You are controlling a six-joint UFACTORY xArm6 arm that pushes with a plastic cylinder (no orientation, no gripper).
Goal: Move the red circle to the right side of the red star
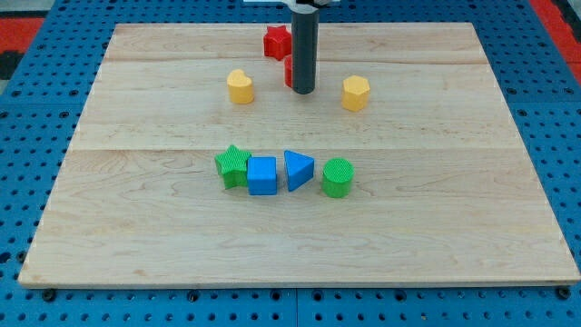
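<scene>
Our tip (303, 92) rests on the table (136, 227) near the view's top, and our tool is only a plain rod, with nothing to spread or pinch. Just behind it a sliver of the red circle (288, 73) shows, touching its left edge. The red star (276, 42) sits just above-left. We judge the task barely begun: the circle lies below the star, not on its right.

The 2 yellow blocks (240, 86) (355, 93) flank us.
</scene>
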